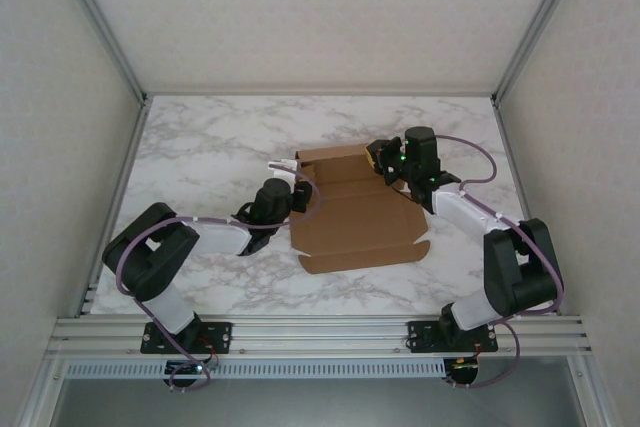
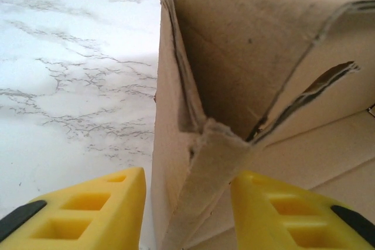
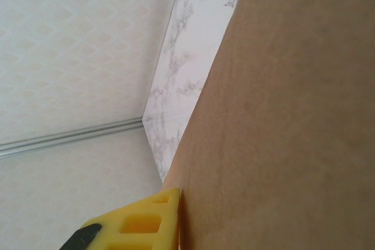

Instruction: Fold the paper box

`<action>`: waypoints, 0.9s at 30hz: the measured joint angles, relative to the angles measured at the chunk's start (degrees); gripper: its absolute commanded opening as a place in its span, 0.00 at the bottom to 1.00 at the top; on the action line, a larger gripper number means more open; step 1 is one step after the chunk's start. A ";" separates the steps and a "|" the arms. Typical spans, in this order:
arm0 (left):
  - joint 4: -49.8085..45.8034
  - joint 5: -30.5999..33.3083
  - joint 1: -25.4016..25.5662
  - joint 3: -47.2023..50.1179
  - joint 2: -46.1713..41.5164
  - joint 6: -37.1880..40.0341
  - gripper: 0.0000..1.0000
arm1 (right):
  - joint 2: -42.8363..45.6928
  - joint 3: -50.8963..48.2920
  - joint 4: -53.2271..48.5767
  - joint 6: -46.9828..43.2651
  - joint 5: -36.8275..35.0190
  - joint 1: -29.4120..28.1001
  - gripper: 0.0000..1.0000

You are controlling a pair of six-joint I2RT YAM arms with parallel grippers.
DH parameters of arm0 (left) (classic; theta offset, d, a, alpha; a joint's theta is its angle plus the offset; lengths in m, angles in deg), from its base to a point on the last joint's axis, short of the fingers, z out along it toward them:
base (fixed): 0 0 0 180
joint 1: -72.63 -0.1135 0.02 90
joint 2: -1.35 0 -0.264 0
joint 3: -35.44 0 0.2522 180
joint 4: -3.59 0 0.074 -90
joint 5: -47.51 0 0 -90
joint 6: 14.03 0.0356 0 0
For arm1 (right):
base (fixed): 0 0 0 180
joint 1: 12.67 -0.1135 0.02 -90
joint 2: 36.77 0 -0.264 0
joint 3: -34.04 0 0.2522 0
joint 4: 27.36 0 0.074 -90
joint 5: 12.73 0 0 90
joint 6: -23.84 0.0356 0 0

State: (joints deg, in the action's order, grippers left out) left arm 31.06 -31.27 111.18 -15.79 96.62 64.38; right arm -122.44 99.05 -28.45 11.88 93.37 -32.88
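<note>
The paper box (image 1: 355,227) lies part-folded on the marble table (image 1: 200,147), its back wall raised. My left gripper (image 1: 298,192) is at the box's left edge. In the left wrist view its yellow fingers (image 2: 117,203) straddle an upright corner flap (image 2: 211,162). The right finger touches the flap, and a wide stretch of table shows beside the left one. My right gripper (image 1: 383,162) is at the box's far right corner. One yellow finger (image 3: 158,215) lies flat against a brown panel (image 3: 281,133); the other finger is hidden behind it.
White enclosure walls (image 1: 60,97) and aluminium posts (image 1: 100,22) border the table on three sides. A metal rail (image 1: 320,332) runs along the near edge by the arm bases. Bare marble (image 2: 70,86) stretches left of the box and behind it.
</note>
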 measured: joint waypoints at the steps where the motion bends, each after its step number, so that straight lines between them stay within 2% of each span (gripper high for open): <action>1: 0.11 0.02 0.00 0.00 0.00 -0.22 0.37 | 0.00 -0.04 0.00 0.02 -0.02 -0.07 0.13; 7: 0.35 0.59 -0.02 0.00 0.04 -0.63 0.23 | 0.37 -0.04 -0.24 0.46 -1.29 -0.98 0.14; 10: 0.37 1.66 -0.02 -0.02 0.04 -0.79 0.17 | 1.11 -0.04 -1.07 0.70 -2.01 -1.46 0.21; 15: 0.31 4.09 -0.20 -0.42 0.07 -0.68 0.15 | 3.08 -0.15 -3.50 0.31 -3.63 -3.63 0.37; 21: 0.31 5.40 -0.48 -0.94 1.14 -0.68 0.15 | 3.48 -0.15 -4.44 -0.48 -5.44 -6.43 0.44; 27: 0.13 5.81 -0.74 -1.27 1.62 -0.63 0.15 | -0.22 0.31 -4.35 -0.52 -6.05 -6.78 0.51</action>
State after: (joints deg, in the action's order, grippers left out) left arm 31.19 -25.45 110.43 -17.06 98.23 63.74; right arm -122.66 99.35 -32.80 11.36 87.32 -39.65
